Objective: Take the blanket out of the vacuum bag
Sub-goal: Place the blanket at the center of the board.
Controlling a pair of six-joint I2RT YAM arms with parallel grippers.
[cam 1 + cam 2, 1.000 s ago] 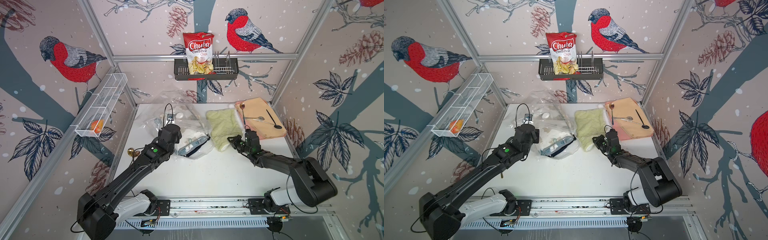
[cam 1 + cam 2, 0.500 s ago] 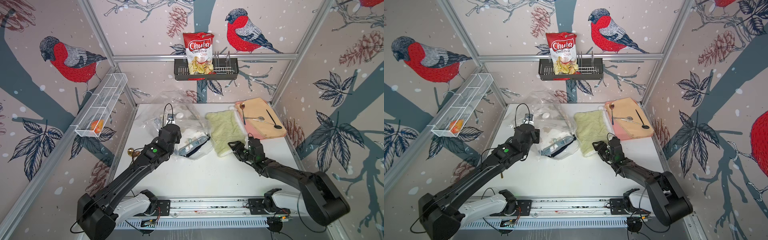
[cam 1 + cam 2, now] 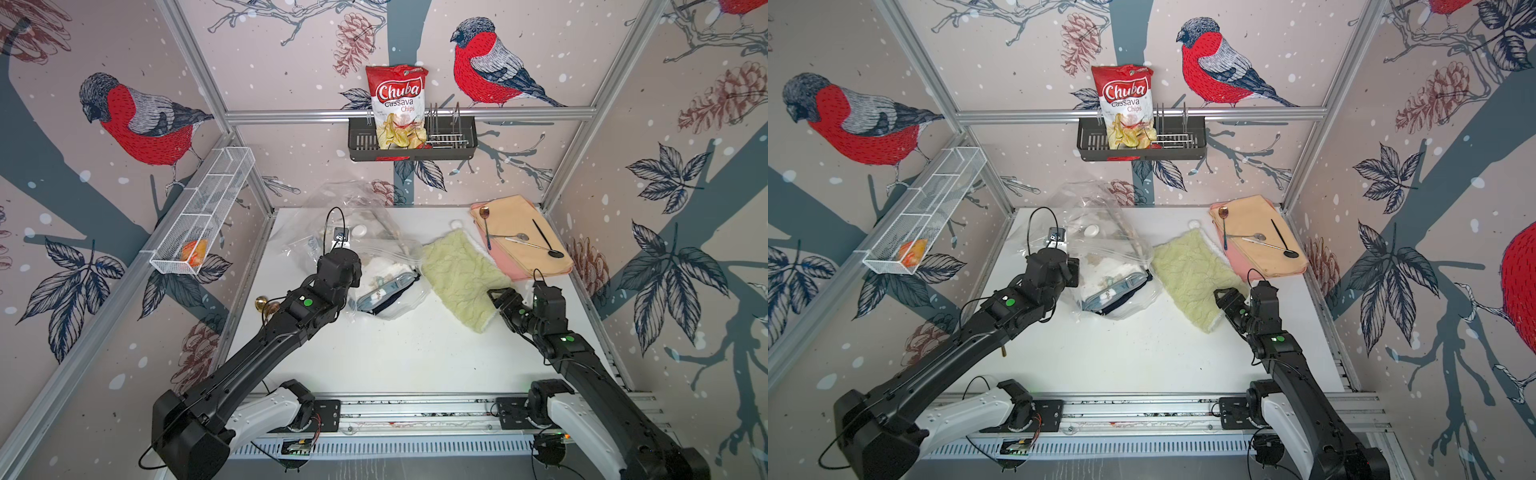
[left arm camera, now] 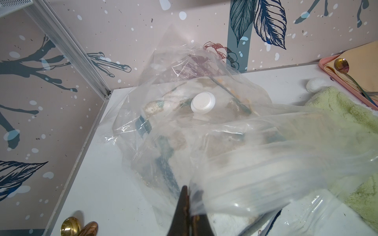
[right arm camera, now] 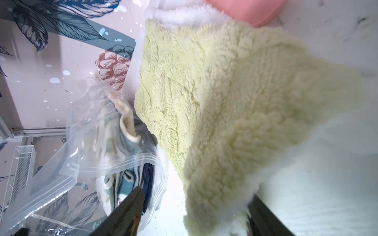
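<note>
Left jaws: shut tight on a gathered fold of the vacuum bag [image 3: 357, 208] near its mouth, seemingly to anchor the bag while its contents came out. Vacuum bag: crumpled at the far left of the surface [image 3: 395, 353], white valve cap [image 4: 203, 102] facing up, mouth gaping toward the middle; folded patterned fabric [image 3: 386, 286] sat inside. Blanket [image 3: 461, 274]: pale yellow-green fleece, lying flat on the surface just right of the bag's mouth and wholly outside it, so the task looked essentially done. Right jaws: spread wide and gripping nothing, the blanket's near corner lying loose between them. Tray [image 3: 540, 272] with spoons [image 3: 515, 237]: far right corner, clear of the work.
</note>
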